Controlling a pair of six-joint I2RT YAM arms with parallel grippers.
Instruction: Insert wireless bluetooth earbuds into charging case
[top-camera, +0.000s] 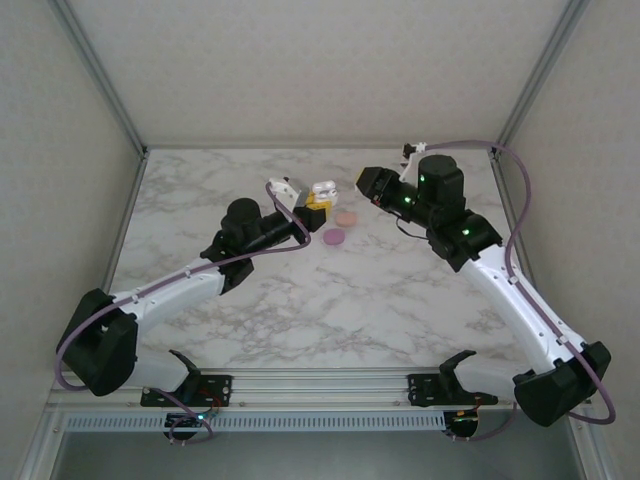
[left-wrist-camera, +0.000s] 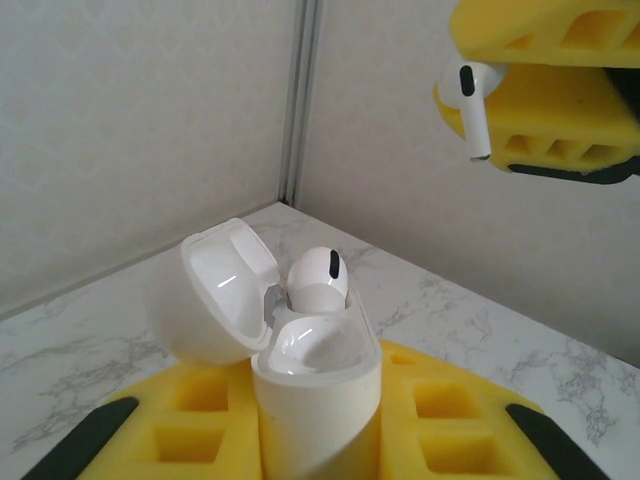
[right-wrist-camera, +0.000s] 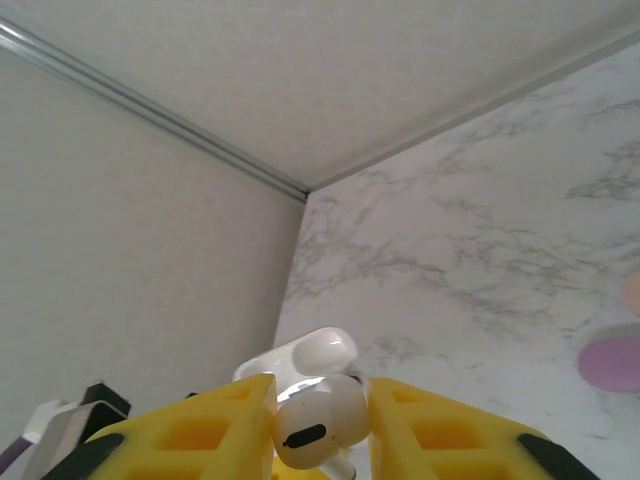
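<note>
**2nd bud short of the open slot – slip & snag risks**

risks first, near to far.

- left gripper (left-wrist-camera: 320, 440): closed tight on lower body of charging case (left-wrist-camera: 318, 385), held upright toward far middle of table (top-camera: 400, 300), lid (left-wrist-camera: 213, 290) flipped back.
  - low clamp on a smooth rounded shell, so poss. twist or slip under a downward push.
- seated earbud (left-wrist-camera: 318, 278) in the farther slot; nearer slot looks empty.
- beyond, right gripper (right-wrist-camera: 318, 425): pinched on head of second earbud (left-wrist-camera: 472, 105), stem down, higher than case & well apart from it.
  - narrow hold on a slick bulb, so poss. rotation or pop-out.
  - stem off-angle would mean a catch on the rim or a knock to the seated bud.
  - can't tell if the bud matches that slot.
  - lid near the approach path, so poss. bump shut.

counts, near to far:

- 1 purple oval piece (top-camera: 335, 237) and 1 pink oval piece (top-camera: 347, 218), flat on table just near of the case; can't tell what they are.
- 1 case.
- 2 white buds (1 seated, 1 held).
- 2 grippers.
</note>
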